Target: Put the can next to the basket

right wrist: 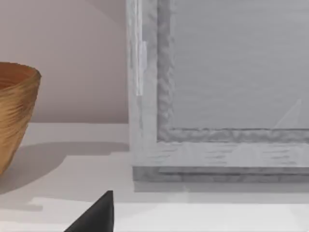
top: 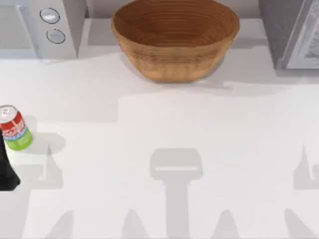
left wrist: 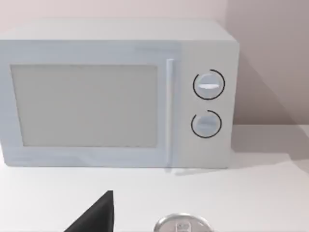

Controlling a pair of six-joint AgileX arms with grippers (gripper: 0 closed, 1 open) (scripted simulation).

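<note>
I see the can (top: 15, 128) standing upright at the far left edge of the top view, on the white tabletop (top: 164, 129), well apart from the basket (top: 174, 40) at the upper centre of the frame. A microwave (top: 42, 25) sits in the upper left corner. My left end effector (top: 7, 174) is a dark shape just below the can at the left edge; I cannot tell whether it is released or clenched. In the left wrist view the can's silver top (left wrist: 183, 225) sits at the bottom edge.
</note>
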